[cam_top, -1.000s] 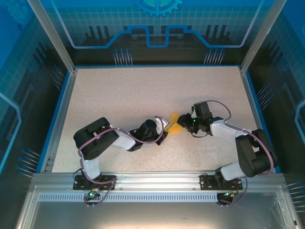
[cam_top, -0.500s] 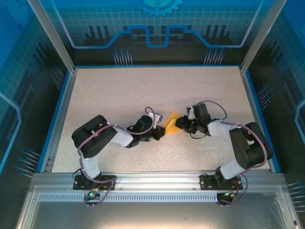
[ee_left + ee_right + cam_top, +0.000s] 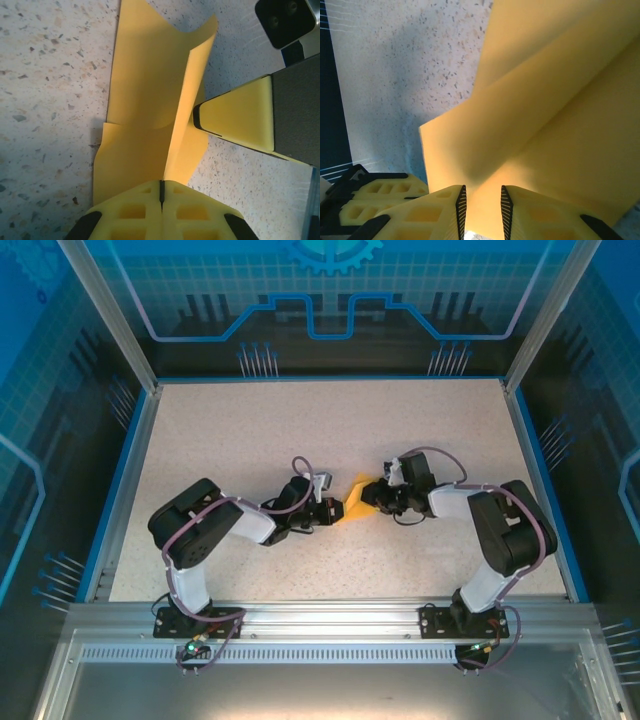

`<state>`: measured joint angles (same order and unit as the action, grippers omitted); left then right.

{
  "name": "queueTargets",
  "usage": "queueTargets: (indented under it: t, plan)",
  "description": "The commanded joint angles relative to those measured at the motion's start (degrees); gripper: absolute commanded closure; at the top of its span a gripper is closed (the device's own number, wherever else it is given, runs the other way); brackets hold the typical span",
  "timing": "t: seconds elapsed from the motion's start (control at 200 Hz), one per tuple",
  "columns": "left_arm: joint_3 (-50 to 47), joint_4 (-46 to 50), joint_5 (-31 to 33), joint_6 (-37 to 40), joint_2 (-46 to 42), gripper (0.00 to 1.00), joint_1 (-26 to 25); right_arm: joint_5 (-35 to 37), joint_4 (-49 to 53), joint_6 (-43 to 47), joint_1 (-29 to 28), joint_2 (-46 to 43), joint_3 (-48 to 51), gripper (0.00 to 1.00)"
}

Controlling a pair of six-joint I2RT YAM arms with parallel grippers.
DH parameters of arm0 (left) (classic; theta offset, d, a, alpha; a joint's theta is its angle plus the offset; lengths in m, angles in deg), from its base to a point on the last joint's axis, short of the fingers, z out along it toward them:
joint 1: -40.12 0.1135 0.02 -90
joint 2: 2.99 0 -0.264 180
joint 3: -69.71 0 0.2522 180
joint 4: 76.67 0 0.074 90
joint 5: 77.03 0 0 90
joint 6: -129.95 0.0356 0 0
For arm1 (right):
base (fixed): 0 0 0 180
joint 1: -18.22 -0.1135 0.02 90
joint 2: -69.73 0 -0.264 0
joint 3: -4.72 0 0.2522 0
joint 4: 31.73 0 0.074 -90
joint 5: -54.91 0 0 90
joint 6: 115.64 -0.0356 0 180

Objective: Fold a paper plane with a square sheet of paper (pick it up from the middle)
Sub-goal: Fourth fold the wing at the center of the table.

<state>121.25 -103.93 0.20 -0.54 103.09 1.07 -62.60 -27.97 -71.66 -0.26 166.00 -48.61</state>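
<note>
Top external view: the two arms reach toward each other over the middle of the speckled table (image 3: 250, 430), and a partly folded orange-yellow sheet of paper (image 3: 355, 507) sits between their tips. The left hand (image 3: 337, 511) meets the paper's left end, the right hand (image 3: 373, 498) its right end.

In the left wrist view the left hand's yellow fingers (image 3: 130, 217) are pressed together, pinching the near edge of the paper. One flap stands up along a crease while the rest lies low over the table. A finger of the right hand touches that raised flap from the right.

In the right wrist view the right hand's fingers (image 3: 420, 215) stand a narrow gap apart with the paper running down between them. I cannot tell whether they press on it.
</note>
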Motion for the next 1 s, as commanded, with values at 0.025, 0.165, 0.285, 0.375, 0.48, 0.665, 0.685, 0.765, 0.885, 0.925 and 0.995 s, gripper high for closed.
queueTargets:
  t: [0.025,0.165,0.285,0.375,0.48,0.665,0.685,0.765,0.885,0.925,0.995]
  plan:
    - [1.11,-0.38,-2.75,-4.60,0.94,1.00,0.91,-1.60,-1.07,0.39,-0.76,1.46,-1.73,0.71]
    - [1.38,0.65,-3.04,-6.32,1.62,1.00,1.33,-1.76,-0.90,0.05,-1.02,2.76,-1.93,0.70]
    - [1.42,1.26,-3.44,-7.77,2.15,1.00,1.71,-1.85,-0.65,-0.19,-1.33,3.61,-2.40,0.67]
    - [1.75,2.24,-3.40,-8.46,2.42,1.00,1.73,-1.38,0.07,-0.55,-1.51,4.16,-2.76,0.64]
    - [1.90,2.68,-3.48,-9.48,2.71,0.99,2.00,0.30,2.59,-1.18,-1.73,4.77,-3.56,0.63]
    - [2.13,2.81,-4.26,-10.86,2.90,0.98,2.47,4.27,7.42,-2.47,-2.04,4.99,-4.39,0.61]
    - [2.19,2.95,-4.27,-10.97,2.90,0.98,2.45,4.73,8.16,-2.57,-2.08,5.06,-4.61,0.61]
    - [2.29,2.96,-4.71,-11.33,2.88,0.97,2.49,6.06,10.19,-2.66,-2.35,5.19,-5.42,0.61]
    - [2.39,3.31,-4.95,-11.53,2.81,0.96,2.68,8.18,13.61,-3.00,-2.99,6.10,-6.81,0.61]
    - [2.39,3.31,-5.14,-11.61,2.81,0.95,2.79,8.92,14.47,-3.38,-3.12,6.42,-7.12,0.61]
    - [2.34,3.31,-5.41,-11.72,2.65,0.92,2.75,10.01,15.87,-3.94,-3.45,6.89,-7.64,0.60]
